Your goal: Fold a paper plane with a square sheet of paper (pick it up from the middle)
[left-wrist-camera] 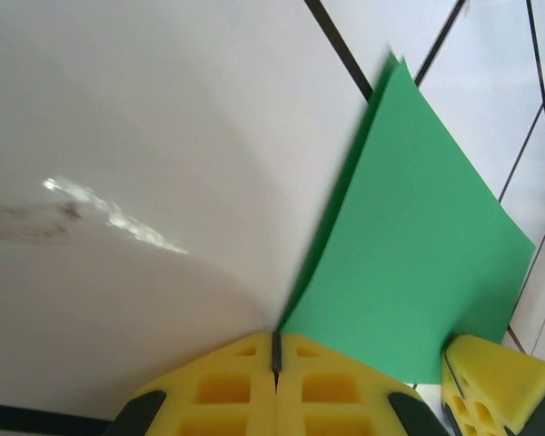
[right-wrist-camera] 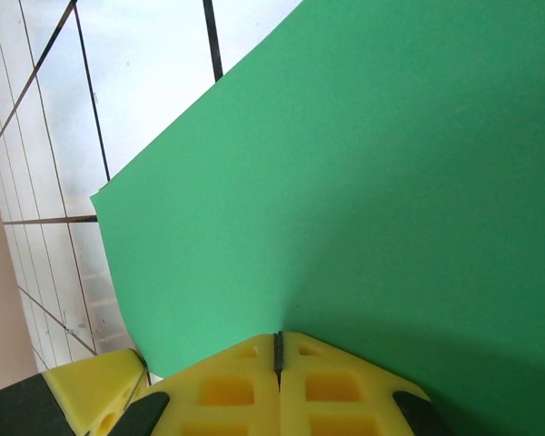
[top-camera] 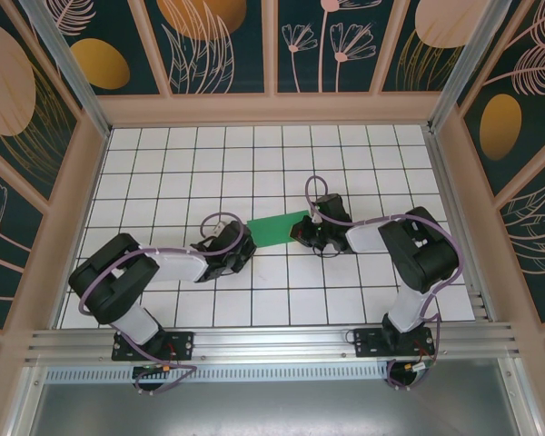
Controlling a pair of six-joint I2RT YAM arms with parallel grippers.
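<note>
The square sheet of paper point(top-camera: 277, 230) is green and hangs between my two grippers near the middle of the table, looking like a short rectangle from above. My left gripper point(top-camera: 243, 242) holds its left end and my right gripper point(top-camera: 302, 232) its right end. In the left wrist view the yellow jaws point(left-wrist-camera: 276, 338) are shut, with the paper point(left-wrist-camera: 418, 245) running into the seam; a darker second layer shows along its left edge. In the right wrist view the jaws point(right-wrist-camera: 277, 338) are shut on the paper point(right-wrist-camera: 345, 182), which curves up and away.
White gridded tabletop point(top-camera: 209, 163) lies all round, closed in by patterned walls point(top-camera: 64, 209) on three sides. A metal rail point(top-camera: 272, 343) carries the arm bases at the near edge. The other arm's yellow fingertip point(left-wrist-camera: 490, 377) sits close by.
</note>
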